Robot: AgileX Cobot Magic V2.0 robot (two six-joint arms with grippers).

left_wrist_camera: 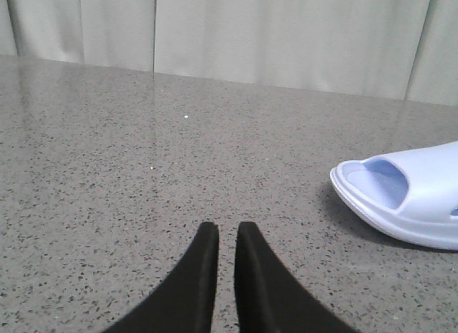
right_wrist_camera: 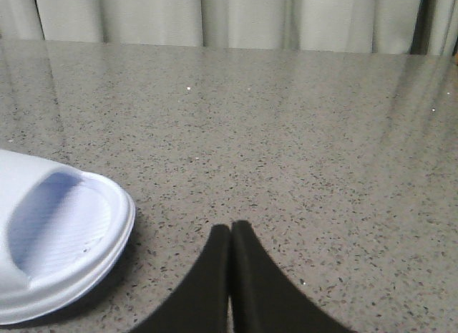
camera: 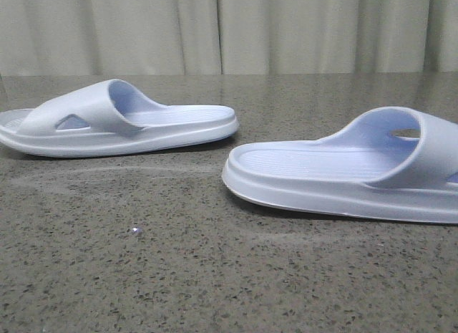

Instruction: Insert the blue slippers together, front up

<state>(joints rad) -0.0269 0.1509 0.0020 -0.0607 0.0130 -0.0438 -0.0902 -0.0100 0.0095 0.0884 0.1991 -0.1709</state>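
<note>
Nearest in the front view, the right slipper (camera: 343, 177): pale blue-lavender foam, thick sole, ribbed footbed, wide strap arching toward the frame's right edge with a small cutout showing near its top; heel end pointing left, sole flat on the speckled grey stone table (camera: 179, 276); toe end cut off by the frame. Farther back and to the left, the left slipper (camera: 118, 122): same colour and build, triangular cutout low in the strap's side, strap toward the left, heel end toward the right; lying flat, apart from its mate, heels turned toward each other. Behind the table, a pale pleated curtain (camera: 229, 29).

From the left wrist: black fingers of the left gripper (left_wrist_camera: 227, 233) nearly together, a thin gap between the tips, holding nothing, above bare tabletop; one slipper's open strap end (left_wrist_camera: 408, 197) off to the side, clear of the fingers.

From the right wrist: right gripper (right_wrist_camera: 230, 229) pressed closed, tips touching, nothing between them; a slipper's rounded end (right_wrist_camera: 61, 247) near, not touching.
</note>
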